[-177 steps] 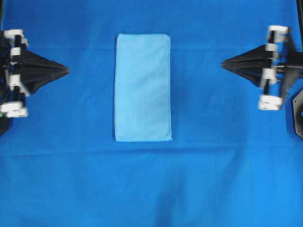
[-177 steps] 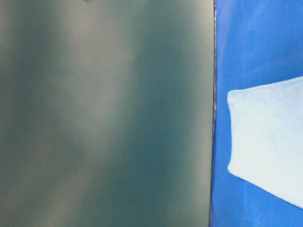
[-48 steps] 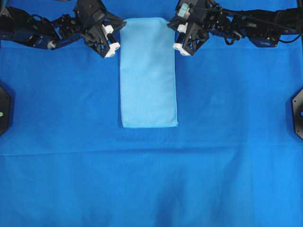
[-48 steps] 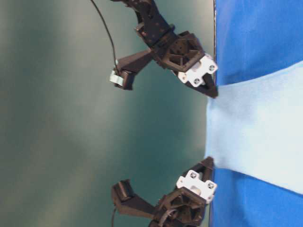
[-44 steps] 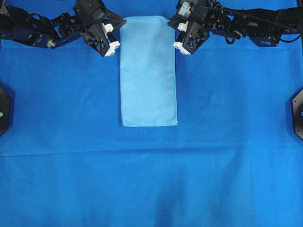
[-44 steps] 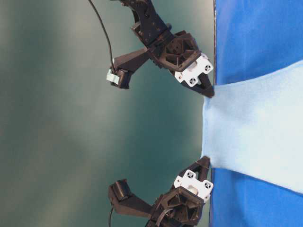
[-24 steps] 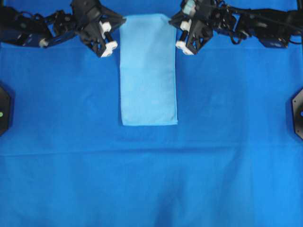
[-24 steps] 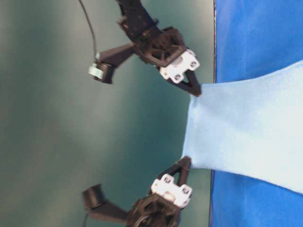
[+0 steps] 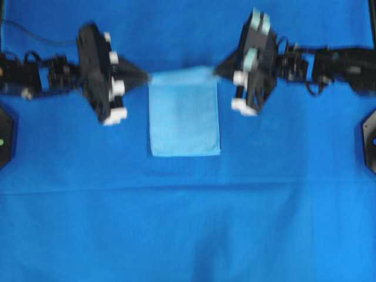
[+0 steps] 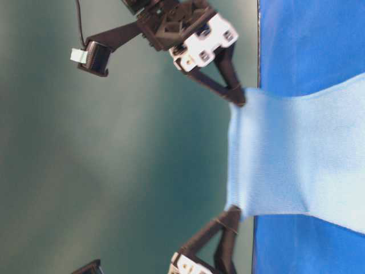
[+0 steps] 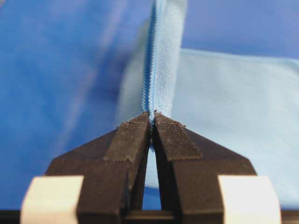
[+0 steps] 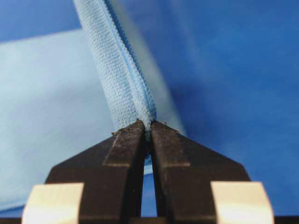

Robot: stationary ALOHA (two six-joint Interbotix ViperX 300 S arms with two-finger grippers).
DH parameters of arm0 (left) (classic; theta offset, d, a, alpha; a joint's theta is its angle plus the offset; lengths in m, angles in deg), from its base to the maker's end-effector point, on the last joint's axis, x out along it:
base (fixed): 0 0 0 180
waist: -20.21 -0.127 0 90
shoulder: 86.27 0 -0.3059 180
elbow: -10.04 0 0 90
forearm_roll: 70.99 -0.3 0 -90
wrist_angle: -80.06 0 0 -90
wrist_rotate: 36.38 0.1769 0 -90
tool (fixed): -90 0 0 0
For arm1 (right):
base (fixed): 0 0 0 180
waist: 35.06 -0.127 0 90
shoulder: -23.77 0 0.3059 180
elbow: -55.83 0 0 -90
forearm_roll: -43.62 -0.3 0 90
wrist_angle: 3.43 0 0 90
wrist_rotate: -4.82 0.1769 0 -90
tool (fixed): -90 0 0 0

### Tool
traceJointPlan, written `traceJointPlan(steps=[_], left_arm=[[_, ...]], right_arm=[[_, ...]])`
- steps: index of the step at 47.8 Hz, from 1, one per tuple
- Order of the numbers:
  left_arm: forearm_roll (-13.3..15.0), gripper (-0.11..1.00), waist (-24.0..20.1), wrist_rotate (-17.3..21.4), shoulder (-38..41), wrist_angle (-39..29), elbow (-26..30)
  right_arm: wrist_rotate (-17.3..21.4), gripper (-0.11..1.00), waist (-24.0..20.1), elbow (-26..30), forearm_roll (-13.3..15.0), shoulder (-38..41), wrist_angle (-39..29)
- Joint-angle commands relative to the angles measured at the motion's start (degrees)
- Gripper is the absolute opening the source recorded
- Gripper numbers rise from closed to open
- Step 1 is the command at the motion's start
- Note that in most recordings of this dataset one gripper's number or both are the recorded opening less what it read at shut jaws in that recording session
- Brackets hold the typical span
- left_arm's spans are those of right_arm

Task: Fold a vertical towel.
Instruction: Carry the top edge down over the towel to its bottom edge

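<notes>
The pale sky-blue towel [image 9: 184, 117] lies in the middle of the table with its far end lifted and carried toward its near end. My left gripper [image 9: 145, 77] is shut on the lifted left corner, and my right gripper [image 9: 218, 71] is shut on the lifted right corner. In the table-level view the raised towel edge [image 10: 234, 154] hangs stretched between the right gripper [image 10: 239, 96] above and the left gripper [image 10: 232, 212] below. The left wrist view shows the stitched towel edge [image 11: 152, 65] pinched at the left gripper [image 11: 152, 115]. In the right wrist view the towel edge [image 12: 124, 70] is clamped in the right gripper [image 12: 146, 123].
The deep-blue backdrop cloth [image 9: 188, 223] covers the whole table. Black fittings sit at the left edge [image 9: 4, 138] and right edge [image 9: 370, 138]. Both arms reach in from the sides at the far half of the table.
Both grippers have lifted the towel's far end higher and carried it toward the near end, so the towel looks much shorter from above. Its near edge has stayed in place.
</notes>
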Motion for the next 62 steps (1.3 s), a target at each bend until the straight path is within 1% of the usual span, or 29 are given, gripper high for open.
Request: traceJointPlan(steps=[1, 4, 15, 25, 35, 39, 45, 57, 61, 62], left_arm=[[0.0, 0.03, 2.5, -0.2, -0.4, -0.4, -0.4], [0.1, 0.03, 4.9, -0.8, 0.4, -0.5, -0.7], [0.1, 0.03, 10.1, -5.4, 4.7, 0.0, -0.4], [0.1, 0.03, 13.5, -6.6, 9.2, 1.7, 1.2], [0.1, 0.03, 14.2, -7.0, 10.8, 1.7, 1.7], [0.1, 0.03, 14.2, -7.6, 10.8, 1.7, 1.6], [0.1, 0.03, 14.2, -7.6, 10.8, 1.6, 1.6], [0.1, 0.03, 14.2, -7.6, 10.8, 1.7, 1.8], [0.1, 0.03, 14.2, -7.6, 10.8, 1.7, 1.8], [0.1, 0.03, 14.2, -7.6, 10.7, 1.6, 1.8]], right_arm=[[0.7, 0.04, -1.9, 0.2, -0.6, -1.1, -1.2], [1.5, 0.04, -3.2, 0.0, -0.9, -0.9, -1.8], [5.1, 0.04, -7.0, -1.4, -0.9, 0.6, -1.5], [6.9, 0.04, -9.3, -1.8, -0.9, 3.0, -0.1], [7.0, 0.04, -10.7, -1.3, -1.0, 5.5, 2.4], [7.0, 0.04, -10.8, -1.1, -1.1, 5.9, 2.3], [7.0, 0.04, -10.8, -0.9, -1.8, 6.1, 2.3], [7.0, 0.04, -11.3, -0.8, -2.1, 6.1, 2.4], [7.0, 0.05, -12.0, -0.7, -2.1, 6.1, 2.4], [7.0, 0.07, -12.1, -0.7, -2.1, 6.1, 2.4]])
